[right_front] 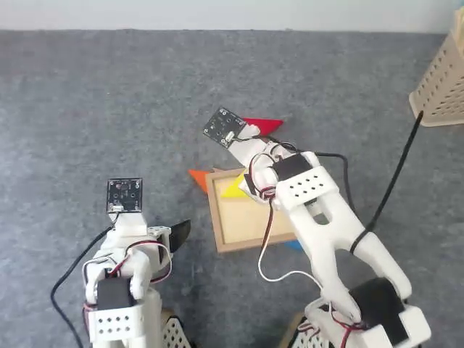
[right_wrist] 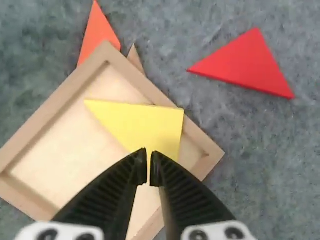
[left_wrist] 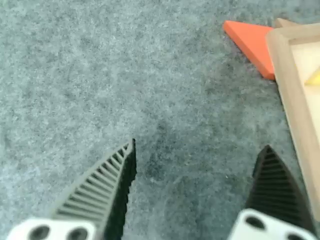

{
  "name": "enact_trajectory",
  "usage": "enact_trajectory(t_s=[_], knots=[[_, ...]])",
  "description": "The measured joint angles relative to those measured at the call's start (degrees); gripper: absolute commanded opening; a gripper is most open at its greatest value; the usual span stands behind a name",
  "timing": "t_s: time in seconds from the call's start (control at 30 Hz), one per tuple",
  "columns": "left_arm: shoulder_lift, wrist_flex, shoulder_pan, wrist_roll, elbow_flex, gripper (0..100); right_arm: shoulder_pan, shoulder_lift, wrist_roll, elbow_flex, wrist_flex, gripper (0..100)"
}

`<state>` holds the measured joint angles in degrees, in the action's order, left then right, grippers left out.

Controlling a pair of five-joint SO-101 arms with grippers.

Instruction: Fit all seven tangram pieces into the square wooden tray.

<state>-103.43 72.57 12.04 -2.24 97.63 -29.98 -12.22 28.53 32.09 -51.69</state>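
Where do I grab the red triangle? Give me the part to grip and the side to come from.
Probably straight from above: the red triangle lies flat on the grey mat, nothing touching it. Set one jaw against its long edge, the other at the opposite corner, its narrowest span.

Under right arm, blue piece mostly hidden; orange triangle partly covered by tray rim.

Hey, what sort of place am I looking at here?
Probably a robot-training bench: a grey felt-like mat lies underneath, the left arm and right arm stand side by side, and a wooden tray holds a yellow triangle, with a red triangle loose on the mat.
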Motion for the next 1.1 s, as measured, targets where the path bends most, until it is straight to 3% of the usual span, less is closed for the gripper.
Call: enact_trajectory(t_s=[0.2,0.37,0.57,0.9,1.1], knots=[[0.0,0.0,0.0,0.0,0.0,35,0.0,5.01,-4.4,-2.46,7.21,2.4],[0.0,0.0,0.0,0.0,0.0,35,0.53,19.78,-5.19,-10.46,8.0,2.3],[0.0,0.0,0.0,0.0,0.0,35,0.88,22.59,-5.36,-12.48,8.26,2.3],[0.0,0.0,0.0,0.0,0.0,35,0.62,10.02,-5.36,4.04,8.18,2.3],[0.0,0.0,0.0,0.0,0.0,35,-3.6,-1.23,-5.27,16.26,8.35,2.3]])
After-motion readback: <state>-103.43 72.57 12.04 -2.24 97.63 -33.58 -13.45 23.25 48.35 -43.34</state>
